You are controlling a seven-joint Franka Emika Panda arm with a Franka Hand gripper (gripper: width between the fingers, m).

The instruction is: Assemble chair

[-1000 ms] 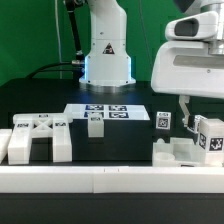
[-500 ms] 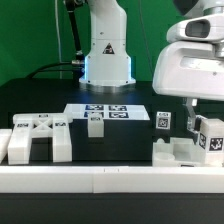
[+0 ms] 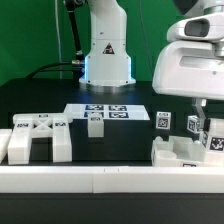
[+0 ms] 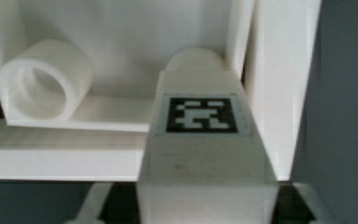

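Where the black surface (image 3: 40, 100) reaches the exterior view's right, the single white gripper (image 3: 197, 107) hangs over a cluster of chair parts (image 3: 182, 152) and is closed on one of them, a leg (image 4: 204, 130). From the wrist, this leg fills the whole span between the jaws, with no gap on either side. Its long axis runs straight out from the gripper, and its far end, pointing away from the jaws, is rounded. One black-and-white square tag (image 4: 199, 114) sits on the side facing the wrist camera, about halfway along. In the exterior view the leg shows as an upright tagged block just under the gripper. Just beside the leg stands a tall white wall (image 4: 275, 80). On the leg's other side, apart from it, lies one hollow rounded piece (image 4: 41, 85), its opening turned toward the wrist camera.

The exterior view also shows:
- one small tagged block (image 3: 162, 122), a little apart from the right-hand cluster
- one small upright piece (image 3: 95, 125), near the marker board (image 3: 105, 110)
- one chunky group (image 3: 35, 142) at the exterior view's left, with three tags on top; how many pieces form it cannot be told

The marker board lies flat in front of the arm's base (image 3: 105, 55). One long white bar (image 3: 100, 180) runs along the front edge.
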